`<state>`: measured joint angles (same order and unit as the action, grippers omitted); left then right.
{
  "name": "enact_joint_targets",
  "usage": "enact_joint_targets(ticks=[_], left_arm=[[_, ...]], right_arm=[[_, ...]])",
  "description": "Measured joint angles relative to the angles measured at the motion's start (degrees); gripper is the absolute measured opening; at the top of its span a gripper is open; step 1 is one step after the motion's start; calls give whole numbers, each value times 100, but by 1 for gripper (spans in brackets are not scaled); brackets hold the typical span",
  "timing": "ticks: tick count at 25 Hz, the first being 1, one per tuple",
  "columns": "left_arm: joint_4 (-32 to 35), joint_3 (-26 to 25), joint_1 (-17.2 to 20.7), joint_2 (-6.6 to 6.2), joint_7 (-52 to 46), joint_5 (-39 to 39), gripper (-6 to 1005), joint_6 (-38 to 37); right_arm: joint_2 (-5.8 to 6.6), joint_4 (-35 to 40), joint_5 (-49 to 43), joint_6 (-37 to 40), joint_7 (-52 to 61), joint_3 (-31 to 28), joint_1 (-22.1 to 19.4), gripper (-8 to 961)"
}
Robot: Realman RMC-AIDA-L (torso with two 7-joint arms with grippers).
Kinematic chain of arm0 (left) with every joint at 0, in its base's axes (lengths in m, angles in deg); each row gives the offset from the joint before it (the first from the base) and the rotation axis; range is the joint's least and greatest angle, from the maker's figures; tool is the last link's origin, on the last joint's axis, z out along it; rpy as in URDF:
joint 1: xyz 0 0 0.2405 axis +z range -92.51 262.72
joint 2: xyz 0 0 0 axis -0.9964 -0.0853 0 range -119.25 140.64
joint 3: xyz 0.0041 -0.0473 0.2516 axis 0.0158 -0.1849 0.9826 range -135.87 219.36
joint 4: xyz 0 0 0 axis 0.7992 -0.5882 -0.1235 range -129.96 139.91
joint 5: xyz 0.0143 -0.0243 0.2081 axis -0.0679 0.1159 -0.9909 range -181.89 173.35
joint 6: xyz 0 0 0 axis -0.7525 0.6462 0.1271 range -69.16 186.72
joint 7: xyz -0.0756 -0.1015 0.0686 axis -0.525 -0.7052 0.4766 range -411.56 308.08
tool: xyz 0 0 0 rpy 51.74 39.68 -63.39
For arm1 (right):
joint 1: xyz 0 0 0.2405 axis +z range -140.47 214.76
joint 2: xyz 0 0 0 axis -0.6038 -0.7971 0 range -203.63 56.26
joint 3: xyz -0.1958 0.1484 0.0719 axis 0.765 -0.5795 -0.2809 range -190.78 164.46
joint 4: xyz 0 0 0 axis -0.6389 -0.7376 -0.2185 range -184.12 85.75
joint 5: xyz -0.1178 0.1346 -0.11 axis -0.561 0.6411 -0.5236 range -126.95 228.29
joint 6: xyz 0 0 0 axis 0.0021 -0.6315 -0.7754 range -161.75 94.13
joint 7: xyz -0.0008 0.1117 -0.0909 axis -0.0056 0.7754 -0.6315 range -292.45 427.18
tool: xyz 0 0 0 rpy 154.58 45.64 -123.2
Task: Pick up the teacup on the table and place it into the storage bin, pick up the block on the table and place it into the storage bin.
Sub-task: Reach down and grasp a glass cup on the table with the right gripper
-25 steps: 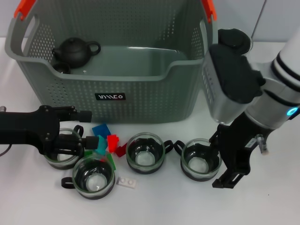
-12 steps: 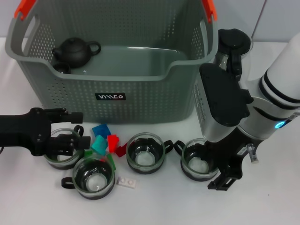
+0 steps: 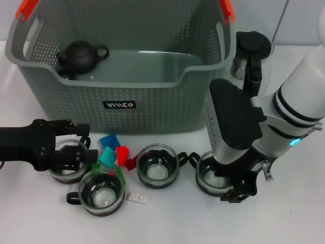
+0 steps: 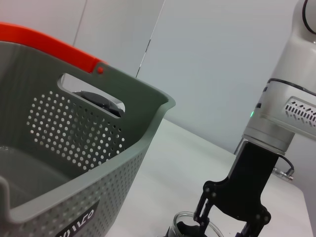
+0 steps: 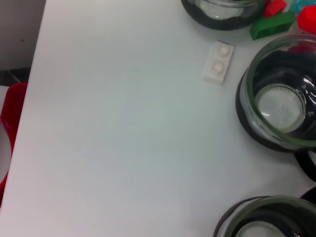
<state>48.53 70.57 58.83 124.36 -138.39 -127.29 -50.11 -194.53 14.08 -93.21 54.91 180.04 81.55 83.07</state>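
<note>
Right gripper (image 3: 234,189), fingers spread about the rightmost teacup (image 3: 217,174), is readying a closing grasp; left gripper (image 3: 86,147), fingers parted, is above the leftmost cup.

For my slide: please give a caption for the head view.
Right gripper straddles the rightmost teacup before the storage bin; left gripper hovers above the leftmost cup.

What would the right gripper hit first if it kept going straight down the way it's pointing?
Most likely the rightmost teacup: the right gripper straddles its rim, with the table just beneath. Exact depth is unclear.
</note>
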Motion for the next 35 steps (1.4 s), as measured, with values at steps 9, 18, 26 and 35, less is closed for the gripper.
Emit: enact_joint_targets(ticks=[9,18,26,35], left_arm=[[1,0,0,-10,0,-3,874,52],[-5,0,0,-11,0,-3,874,59],[-5,-67,62,-11,-8,34,874,70],[-5,-88,69,-11,-6,34,874,70]], right_arm=[[0,-60,0,-65,35,136,-31,556],[0,-87,2,-105,69,253,-31,348],[38,-138,241,45,149,217,58,156],[36,-81,245,169,170,188,60,56]])
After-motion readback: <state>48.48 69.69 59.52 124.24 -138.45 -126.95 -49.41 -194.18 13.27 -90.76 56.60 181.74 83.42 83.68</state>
